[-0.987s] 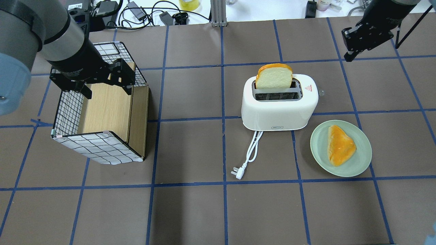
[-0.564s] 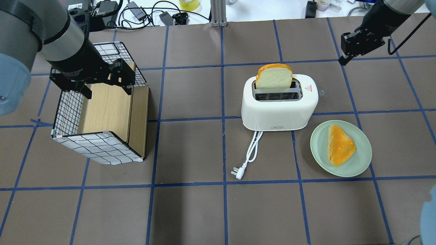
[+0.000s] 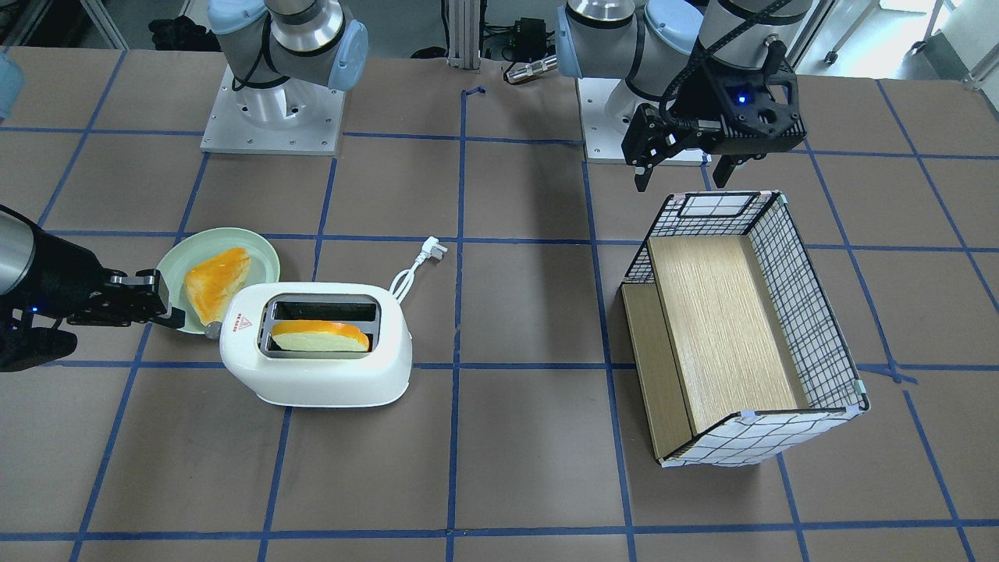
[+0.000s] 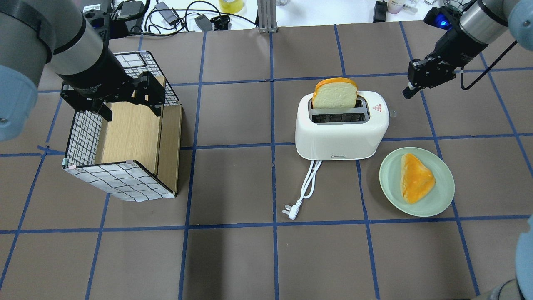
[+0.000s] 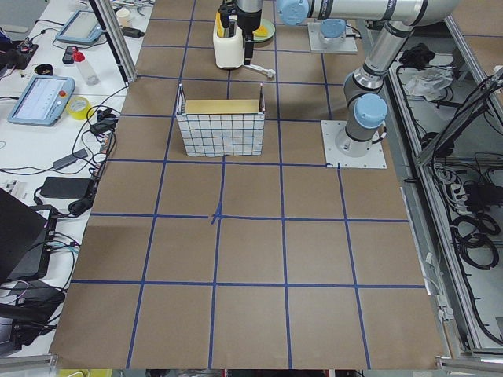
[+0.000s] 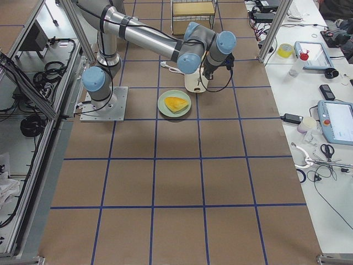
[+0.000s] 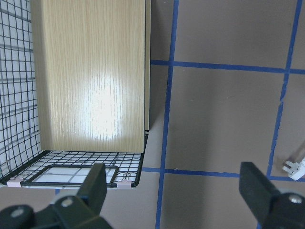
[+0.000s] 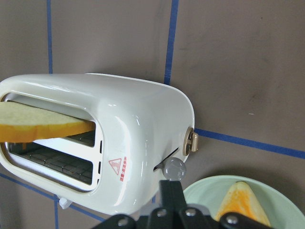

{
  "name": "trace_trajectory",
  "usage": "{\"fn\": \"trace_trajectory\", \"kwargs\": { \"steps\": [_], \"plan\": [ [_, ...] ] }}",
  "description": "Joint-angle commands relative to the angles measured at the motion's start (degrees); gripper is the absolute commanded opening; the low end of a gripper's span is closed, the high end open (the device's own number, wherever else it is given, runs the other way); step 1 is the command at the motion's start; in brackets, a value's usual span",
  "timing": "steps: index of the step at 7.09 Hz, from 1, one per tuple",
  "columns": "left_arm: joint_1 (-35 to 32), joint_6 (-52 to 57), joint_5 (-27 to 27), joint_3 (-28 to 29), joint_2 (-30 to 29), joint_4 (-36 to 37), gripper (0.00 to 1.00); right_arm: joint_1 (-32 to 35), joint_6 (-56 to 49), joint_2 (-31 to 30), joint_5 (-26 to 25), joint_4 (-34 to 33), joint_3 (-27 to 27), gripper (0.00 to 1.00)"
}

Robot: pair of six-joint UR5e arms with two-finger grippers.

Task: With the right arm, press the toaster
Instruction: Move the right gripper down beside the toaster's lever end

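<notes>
The white toaster [image 4: 341,133] stands mid-table with a bread slice [image 4: 335,93] upright in its far slot. A red triangle marks its top. Its clear lever knob [image 4: 392,112] sticks out of the right end. My right gripper [image 4: 409,91] is shut and empty, hovering just beyond and to the right of that end, apart from it. In the right wrist view the gripper [image 8: 171,191] sits just below the knob [image 8: 174,168] on the toaster [image 8: 95,143]. My left gripper [image 4: 131,109] is open and empty over the basket [image 4: 120,181].
A green plate [image 4: 391,187] with a toast piece [image 4: 416,177] lies in front of the toaster's right end. The white cord and plug [image 4: 291,210] trail toward the front. The wire basket with wooden panels lies on its side at left.
My right gripper has moved down and to the left in the overhead view, closer to the toaster's right end. The left arm, toaster and plate have not moved.
</notes>
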Motion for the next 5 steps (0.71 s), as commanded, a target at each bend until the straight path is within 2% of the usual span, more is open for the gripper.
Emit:
{"fn": "trace_trajectory", "kwargs": {
  "steps": [1, 3, 5],
  "plan": [
    [0.0, 0.0, 0.0, 0.0, 0.0, 0.0, 1.0, -0.4, 0.2, 0.2, 0.7, -0.1, 0.9, 0.02],
    [0.0, 0.0, 0.0, 0.0, 0.0, 0.0, 1.0, -0.4, 0.4, 3.0, 3.5, -2.8, 0.9, 0.02],
    [0.0, 0.0, 0.0, 0.0, 0.0, 0.0, 1.0, -0.4, 0.8, 3.5, 3.8, -4.0, 0.9, 0.02]
  ]
}}
